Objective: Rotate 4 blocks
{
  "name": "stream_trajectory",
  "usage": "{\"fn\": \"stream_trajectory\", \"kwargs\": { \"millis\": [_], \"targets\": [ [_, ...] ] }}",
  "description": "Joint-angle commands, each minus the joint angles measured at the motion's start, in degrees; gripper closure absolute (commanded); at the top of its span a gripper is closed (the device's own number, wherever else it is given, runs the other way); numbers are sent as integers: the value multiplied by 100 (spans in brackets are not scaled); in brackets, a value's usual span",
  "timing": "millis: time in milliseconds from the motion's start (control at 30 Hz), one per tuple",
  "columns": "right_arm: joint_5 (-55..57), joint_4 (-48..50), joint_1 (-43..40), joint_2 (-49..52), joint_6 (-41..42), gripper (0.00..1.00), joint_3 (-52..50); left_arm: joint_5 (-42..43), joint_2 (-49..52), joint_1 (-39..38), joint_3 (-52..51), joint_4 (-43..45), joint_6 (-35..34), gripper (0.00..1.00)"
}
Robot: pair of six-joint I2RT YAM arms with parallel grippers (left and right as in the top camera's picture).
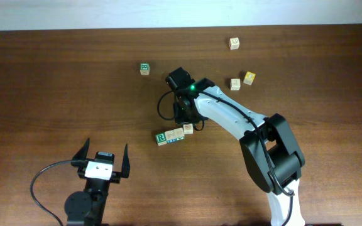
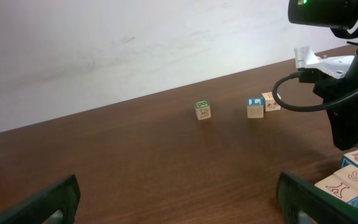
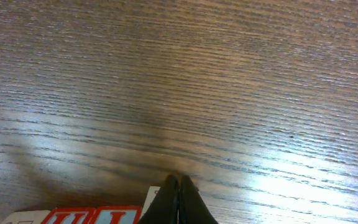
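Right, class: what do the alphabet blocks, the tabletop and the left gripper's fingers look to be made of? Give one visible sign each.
Blocks: likely pale wood, matt, with printed coloured letters; bare sides look light tan.
Tabletop: dark wood or wood-look laminate; streaky grain, mild glare.
Left gripper fingers: probably matt black plastic; dull, even surface.

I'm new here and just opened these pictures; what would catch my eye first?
The white-and-black right arm reaches to the middle of the dark wooden table, its right pincer shut and empty beside a short row of pale wooden letter cubes. Near the front-left edge the left pincer stands wide open; other cubes, such as a green-topped cube, lie scattered farther back.
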Motion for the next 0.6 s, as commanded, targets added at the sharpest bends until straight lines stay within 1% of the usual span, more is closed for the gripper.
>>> {"fn": "stream_trajectory", "kwargs": {
  "millis": [0, 567],
  "targets": [
    [90, -4, 90, 50, 39, 96, -44, -63, -28, -15, -9, -44, 74, 1],
    [87, -140, 116, 50, 39, 96, -44, -63, -28, -15, -9, -44, 74, 1]
  ]
}}
